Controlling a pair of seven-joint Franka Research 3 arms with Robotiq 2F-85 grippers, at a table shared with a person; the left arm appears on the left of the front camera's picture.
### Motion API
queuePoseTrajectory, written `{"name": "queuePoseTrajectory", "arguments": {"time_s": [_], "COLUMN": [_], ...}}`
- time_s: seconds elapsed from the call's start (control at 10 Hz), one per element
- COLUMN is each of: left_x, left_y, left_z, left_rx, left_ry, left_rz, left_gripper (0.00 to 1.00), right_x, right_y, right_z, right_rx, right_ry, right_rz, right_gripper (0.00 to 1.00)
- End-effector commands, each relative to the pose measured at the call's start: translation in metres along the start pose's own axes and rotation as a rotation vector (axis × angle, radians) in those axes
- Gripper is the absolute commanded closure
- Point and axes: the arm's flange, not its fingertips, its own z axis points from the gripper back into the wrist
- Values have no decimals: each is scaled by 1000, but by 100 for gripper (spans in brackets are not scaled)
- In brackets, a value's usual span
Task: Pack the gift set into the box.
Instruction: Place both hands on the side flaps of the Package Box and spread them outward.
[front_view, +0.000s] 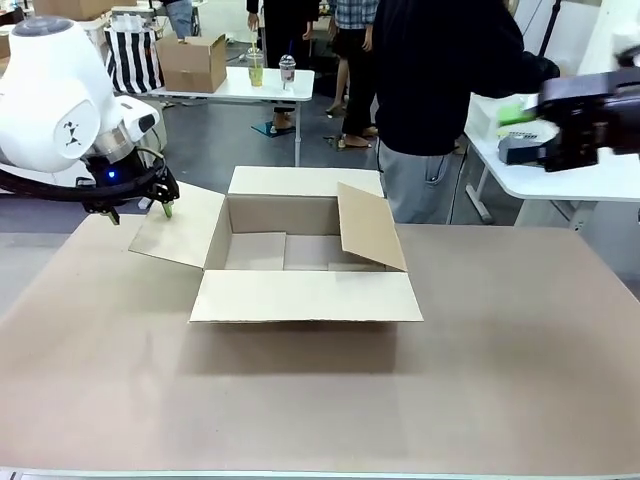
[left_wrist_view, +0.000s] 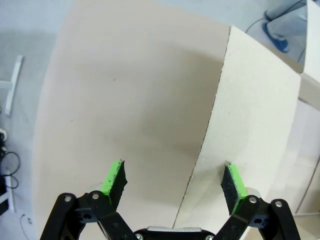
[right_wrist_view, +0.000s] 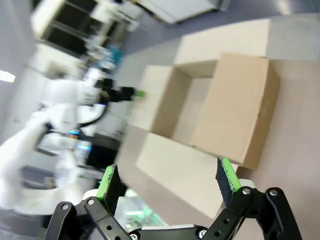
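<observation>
The box (front_view: 305, 262) is a shallow brown carton lying open in the middle of the table, three flaps spread out and its right flap (front_view: 370, 228) tilted up over the inside. The gift set is out of view. My left gripper (front_view: 160, 206) hovers over the outer edge of the box's left flap (left_wrist_view: 260, 110); in the left wrist view the gripper (left_wrist_view: 174, 182) is open and holds nothing. My right gripper (front_view: 520, 125) is raised high at the far right, blurred. The right wrist view shows it (right_wrist_view: 167, 180) open and bare, looking down at the box (right_wrist_view: 200, 110).
A person in a black top (front_view: 440, 80) stands at the far side behind the box. A white side table (front_view: 560, 175) stands at the right. Farther back, a white table carries a small carton (front_view: 190, 62) and cups (front_view: 256, 68). The brown tabletop (front_view: 300, 400) spreads in front of the box.
</observation>
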Motion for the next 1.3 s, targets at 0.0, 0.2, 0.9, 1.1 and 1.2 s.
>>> {"name": "queuePoseTrajectory", "arguments": {"time_s": [0.0, 0.2, 0.9, 1.1, 1.2], "left_x": [1, 1, 1, 1, 1], "left_y": [-2, -2, -2, -2, -2], "left_z": [1, 1, 1, 1, 1], "left_rx": [22, 22, 22, 22, 22], "left_ry": [-11, -11, -11, -11, -11], "left_rz": [17, 17, 17, 17, 17], "left_gripper": [0, 0, 0, 0, 0], "right_x": [27, 29, -1, -18, -9], "right_y": [31, 34, 11, -11, 1], "right_z": [-73, -142, -226, -183, -200], "right_rx": [-344, -570, -722, -574, -619], "right_ry": [203, 267, 307, 175, 199], "right_rz": [0, 67, 276, 79, 150], "right_gripper": [0, 0, 0, 0, 0]}}
